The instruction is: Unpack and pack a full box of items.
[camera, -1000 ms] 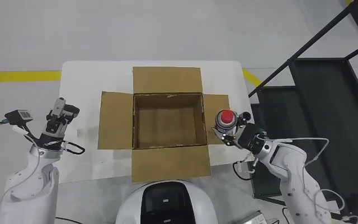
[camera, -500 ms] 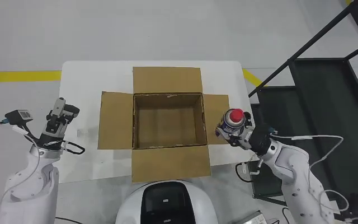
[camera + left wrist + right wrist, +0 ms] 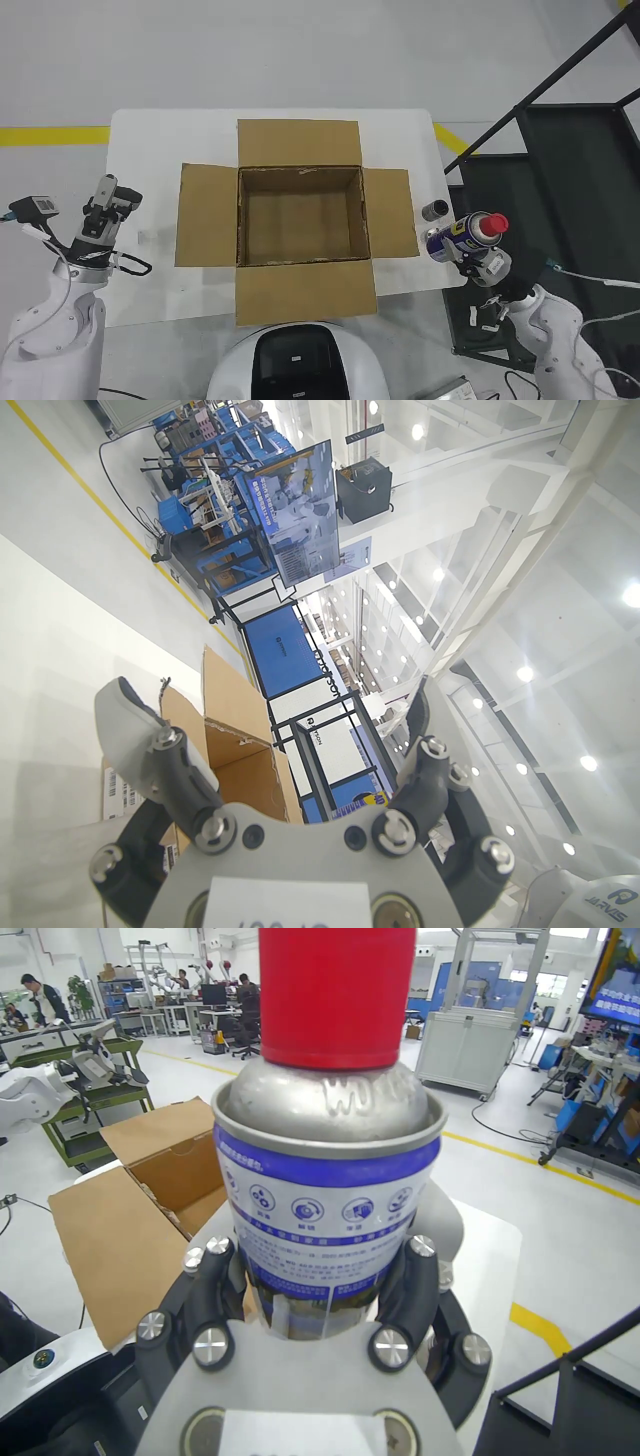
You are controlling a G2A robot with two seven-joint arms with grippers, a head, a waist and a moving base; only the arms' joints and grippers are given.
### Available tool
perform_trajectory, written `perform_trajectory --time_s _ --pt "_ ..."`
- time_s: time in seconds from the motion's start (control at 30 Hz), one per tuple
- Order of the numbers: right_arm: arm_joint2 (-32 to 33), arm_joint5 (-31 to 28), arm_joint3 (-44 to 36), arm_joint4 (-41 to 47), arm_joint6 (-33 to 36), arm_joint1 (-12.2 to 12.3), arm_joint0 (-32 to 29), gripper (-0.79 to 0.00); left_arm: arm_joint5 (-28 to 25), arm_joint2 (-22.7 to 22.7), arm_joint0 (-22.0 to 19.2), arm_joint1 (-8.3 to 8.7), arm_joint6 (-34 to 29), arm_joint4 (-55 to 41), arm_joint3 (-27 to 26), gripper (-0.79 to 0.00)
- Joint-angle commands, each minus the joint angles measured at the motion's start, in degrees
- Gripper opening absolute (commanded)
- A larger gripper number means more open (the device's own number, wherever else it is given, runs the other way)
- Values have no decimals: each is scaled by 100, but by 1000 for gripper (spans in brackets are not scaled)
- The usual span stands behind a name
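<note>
- White tabletop (image 3: 150, 150), top view: one brown corrugated-cardboard box (image 3: 300, 215) sits at its centre. All four flaps are folded out flat, likely to keep the mouth free for both arms. The box floor shows bare.
- Same view: one metal spray can with a blue-and-white label and red cap (image 3: 463, 232) hangs tilted over the table's right edge. It is outside the box, past the right flap, clamped in the right gripper (image 3: 472, 252). One small grey cylinder (image 3: 434, 210) stands on the table just beside it.
- Same view: the left gripper (image 3: 112, 195) hangs off the table's left side, well apart from the box, apparently parked out of the way.
- Left wrist view: the left gripper (image 3: 272, 700) has its two fingers spread wide with nothing between them. One box flap (image 3: 235, 720) rises ahead.
- Right wrist view: the right gripper (image 3: 320, 1258) pinches the spray can (image 3: 330, 1168) low on its body with the cap pointing up, probably to keep the weight near the palm. The box (image 3: 125, 1208) lies beyond.
</note>
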Motion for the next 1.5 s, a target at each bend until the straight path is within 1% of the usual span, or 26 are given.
perform_trajectory --time_s 0.0,0.1,0.23,0.77,0.87,0.93,1.0,1.07,1.2,1.47 --pt "-92 134 292 -174 -171 -6 9 -785 0 0 0 0 0 0 0 0" --pt "-222 288 664 -373 -405 -11 32 -785 0 0 0 0 0 0 0 0" --pt "-322 379 901 -544 -623 -8 23 -785 0 0 0 0 0 0 0 0" --pt "-322 379 901 -544 -623 -8 23 -785 0 0 0 0 0 0 0 0" --pt "-352 532 866 -441 -529 -17 48 -785 0 0 0 0 0 0 0 0" --pt "-370 584 986 -417 -594 -18 52 -785 0 0 0 0 0 0 0 0" --pt "-400 654 1235 -381 -751 -22 102 -785 0 0 0 0 0 0 0 0" --pt "-442 889 1594 -275 -1019 -43 191 -785 0 0 0 0 0 0 0 0" --pt "-648 958 2378 -100 -1499 -79 431 -785 0 0 0 0 0 0 0 0" --pt "-1227 1409 3833 -458 -2304 -155 1189 -785 0 0 0 0 0 0 0 0"
